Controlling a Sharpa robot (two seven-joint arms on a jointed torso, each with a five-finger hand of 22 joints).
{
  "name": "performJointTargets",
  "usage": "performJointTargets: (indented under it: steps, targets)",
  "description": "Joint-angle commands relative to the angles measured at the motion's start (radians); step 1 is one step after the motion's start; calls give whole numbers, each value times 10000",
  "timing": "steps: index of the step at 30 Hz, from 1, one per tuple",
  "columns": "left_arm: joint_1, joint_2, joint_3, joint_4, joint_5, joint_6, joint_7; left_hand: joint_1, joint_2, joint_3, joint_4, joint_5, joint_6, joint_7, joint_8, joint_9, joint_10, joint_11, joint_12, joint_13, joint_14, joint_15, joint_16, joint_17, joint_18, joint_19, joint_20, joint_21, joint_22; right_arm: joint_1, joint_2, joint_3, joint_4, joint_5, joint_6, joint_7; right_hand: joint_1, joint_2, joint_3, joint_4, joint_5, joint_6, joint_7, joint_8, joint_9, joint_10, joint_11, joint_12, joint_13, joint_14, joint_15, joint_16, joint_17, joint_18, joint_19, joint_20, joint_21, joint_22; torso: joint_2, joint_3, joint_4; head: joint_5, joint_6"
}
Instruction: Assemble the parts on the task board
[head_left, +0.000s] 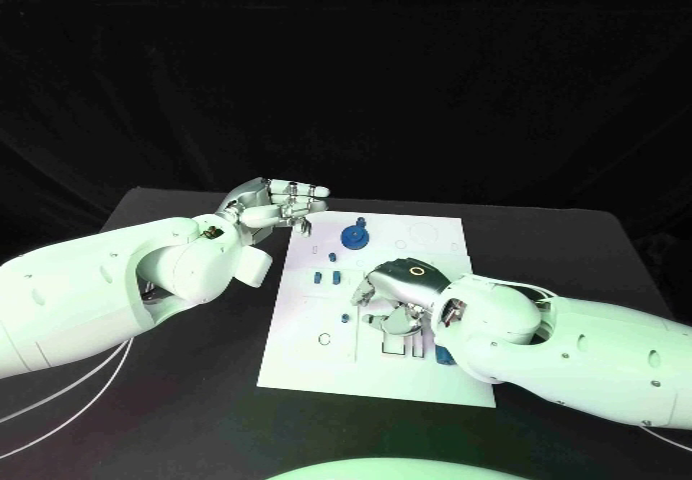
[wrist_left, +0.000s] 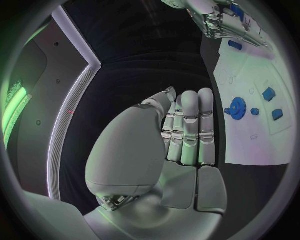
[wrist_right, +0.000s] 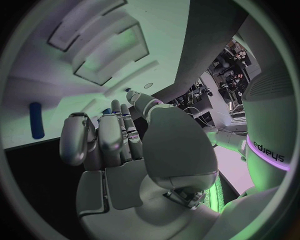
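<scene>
White task board (head_left: 433, 235) on black bench (head_left: 159, 215): right hand (head_left: 397, 300) hides lower slots in head view; wrist view shows blue cylindrical peg (wrist_right: 36, 120). Left hand (head_left: 277, 205) fingers together, empty; right hand grip: cannot tell.

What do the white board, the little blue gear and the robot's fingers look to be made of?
The task board looks like matte white plastic or painted sheet: flat and glare-free. The blue gear seems moulded plastic, with even colour and crisp teeth. The left hand has fingers that look like brushed metal, silvery with soft highlights.
</scene>
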Motion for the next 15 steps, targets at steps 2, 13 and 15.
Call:
performJointTargets:
  steps: [2, 13, 15]
  targets:
    - [7, -39, 5, 25, 33, 231, 52, -47, 71, -40, -31, 19, -56, 37, 6, -15, -76, 12, 41, 12, -41, 11, -35, -15, 179, -52, 10, -67, -19, 362, -549, 56, 221, 850, -52, 85, 48, -44, -100, -18, 50, 87, -48, 66, 3, 111, -71, 113, 23, 110, 17, 19, 38, 123, -31, 13, -5, 979, -3, -11, -9, -95, 57]
    - [6, -89, 2, 32, 35, 254, 75, -58, 69, -52, -28, 18, -61, 39, 7, -18, -82, 14, 44, 15, -45, 14, -38, -18, 179, -55, 13, -76, -26, 916, -1496, 90, 29, 638, 643, 237, -104, -306, -1189, 95, 445, -122, -324, 4, -86, -357, -129, 209, 17, 84, -28, 16, -106, 211, -236, -42, -501, 760, 0, 3, -8, -169, 115]
    - [6, -83, 1, 31, 36, 260, 77, -58, 69, -52, -28, 18, -61, 39, 7, -18, -82, 14, 44, 15, -45, 14, -38, -18, 179, -55, 13, -76, -26, 892, -1488, 89, -61, 488, 697, 231, -56, -280, -1334, 106, 441, -165, -341, 2, -99, -428, -117, 241, 19, 67, -22, -19, -169, 227, -276, -36, -598, 715, 1, 1, 0, -171, 113]
